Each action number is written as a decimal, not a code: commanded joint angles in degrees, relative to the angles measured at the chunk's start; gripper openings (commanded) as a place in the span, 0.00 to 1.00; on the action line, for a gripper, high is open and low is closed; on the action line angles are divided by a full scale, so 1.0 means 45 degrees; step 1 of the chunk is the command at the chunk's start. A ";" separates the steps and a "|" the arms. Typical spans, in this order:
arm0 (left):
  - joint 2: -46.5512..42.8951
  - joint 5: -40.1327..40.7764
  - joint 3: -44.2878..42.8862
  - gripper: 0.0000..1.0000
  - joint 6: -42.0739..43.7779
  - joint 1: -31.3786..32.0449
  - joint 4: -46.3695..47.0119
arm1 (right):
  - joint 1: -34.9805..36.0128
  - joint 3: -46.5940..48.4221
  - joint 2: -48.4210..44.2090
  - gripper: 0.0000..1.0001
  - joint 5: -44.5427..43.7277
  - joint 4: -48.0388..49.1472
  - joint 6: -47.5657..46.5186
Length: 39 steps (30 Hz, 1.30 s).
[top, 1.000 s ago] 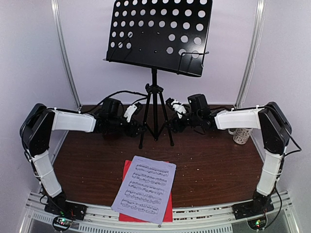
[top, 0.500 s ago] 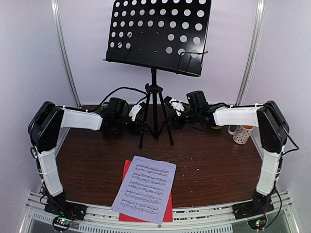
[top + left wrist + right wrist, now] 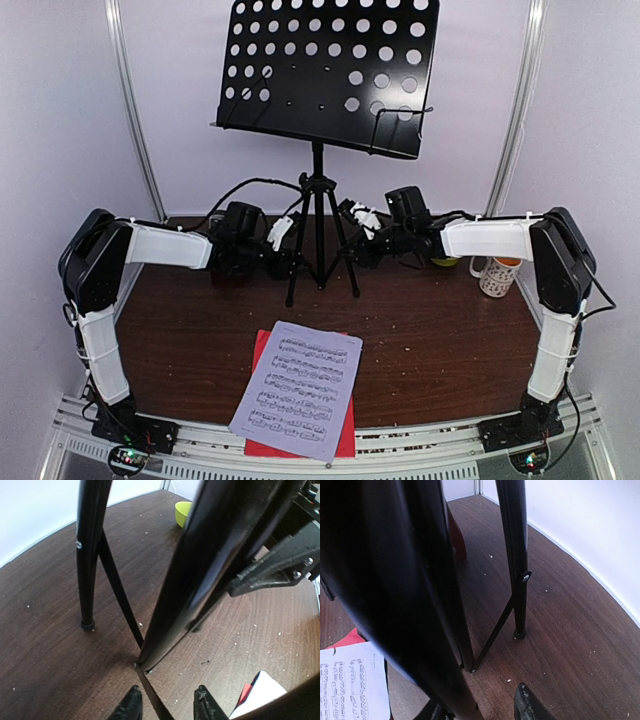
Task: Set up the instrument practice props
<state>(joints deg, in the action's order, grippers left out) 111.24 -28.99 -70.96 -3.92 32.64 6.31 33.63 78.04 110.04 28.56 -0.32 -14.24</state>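
Observation:
The black music stand (image 3: 325,70) stands at the back of the table on its tripod (image 3: 318,215). My left gripper (image 3: 285,240) is low beside the tripod's left leg. In the left wrist view its jaws (image 3: 167,702) are open and straddle a thin brace (image 3: 150,700) with gaps on both sides. My right gripper (image 3: 355,228) is at the right leg. Its jaws (image 3: 482,707) are open around the thick near leg (image 3: 420,605). The white music sheet (image 3: 298,388) lies on the red one (image 3: 262,352) near the front edge. A red-brown metronome (image 3: 457,542) shows partly behind the leg.
A spotted white mug (image 3: 497,276) stands at the right side of the table, and a small green bowl (image 3: 445,262) peeks out behind my right forearm. White walls and metal posts close in the back and sides. Crumbs dot the dark wooden table (image 3: 440,340).
The left gripper has moved slightly inward toward the tripod's legs, and the right gripper has stayed in place. The stand and the sheets have stayed in place.

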 commanded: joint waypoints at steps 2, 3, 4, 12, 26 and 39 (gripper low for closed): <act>-0.0151 0.0494 -0.0054 0.30 0.0332 -0.0022 0.0551 | 0.0125 -0.0756 -0.0385 0.31 -0.0365 -0.0781 -0.1016; -0.0209 0.0545 0.0031 0.29 0.0331 -0.0019 0.0579 | 0.0125 -0.0801 -0.0431 0.27 -0.0369 -0.0854 -0.1028; -0.0267 0.0584 0.0151 0.27 0.0343 -0.0009 0.0599 | 0.0125 -0.0851 -0.0471 0.23 -0.0369 -0.0931 -0.1034; -0.0699 0.0764 0.0554 0.07 0.0468 -0.0027 0.0377 | 0.0125 -0.0983 -0.1173 0.04 -0.0442 -0.1776 -0.1184; -0.2058 0.1111 0.1566 0.00 0.1292 -0.0298 -0.1281 | 0.0120 -0.2517 -0.2795 0.00 -0.1710 -0.3392 -0.0812; -0.3612 0.0973 0.3644 0.00 0.1243 -0.1062 -0.1711 | 0.0022 -0.3646 -0.3749 0.00 -0.2621 -0.4481 -0.0029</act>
<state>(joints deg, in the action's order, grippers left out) 98.96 -28.82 -57.41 0.60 33.67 2.74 37.06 64.84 96.49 27.11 -8.82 -17.56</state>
